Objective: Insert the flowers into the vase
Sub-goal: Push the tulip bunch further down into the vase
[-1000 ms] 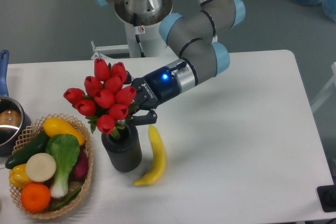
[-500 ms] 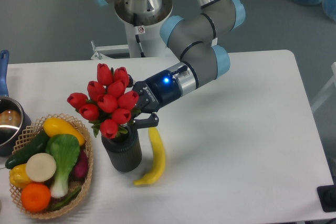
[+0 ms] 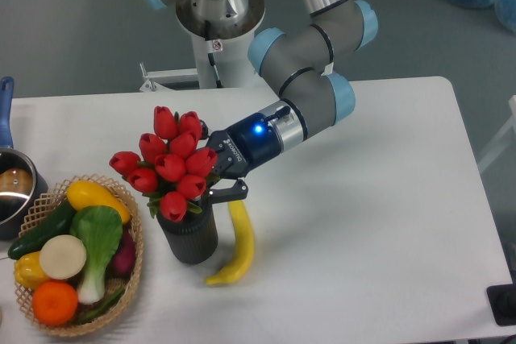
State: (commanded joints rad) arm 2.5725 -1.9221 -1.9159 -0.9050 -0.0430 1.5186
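Note:
The flowers (image 3: 172, 168), a tight bunch of red tulip buds with green leaves, stand tilted over the vase (image 3: 190, 234), with their stems reaching down into its mouth. The vase is a short dark ribbed cylinder standing upright on the white table. My gripper (image 3: 213, 180) comes in from the right at the level of the vase rim and is shut on the flower stems just under the buds. One dark finger (image 3: 230, 191) shows right of the rim; the other is partly hidden behind the buds.
A yellow banana (image 3: 235, 241) lies just right of the vase. A woven basket (image 3: 135, 255) of vegetables and fruit stands close on its left. A pot with a blue handle (image 3: 10, 196) is at the left edge. The robot base (image 3: 211, 30) is at the back.
My gripper and the flowers have shifted a little to the right and down, bringing the bunch more squarely over the vase mouth. The vase and banana have not moved.

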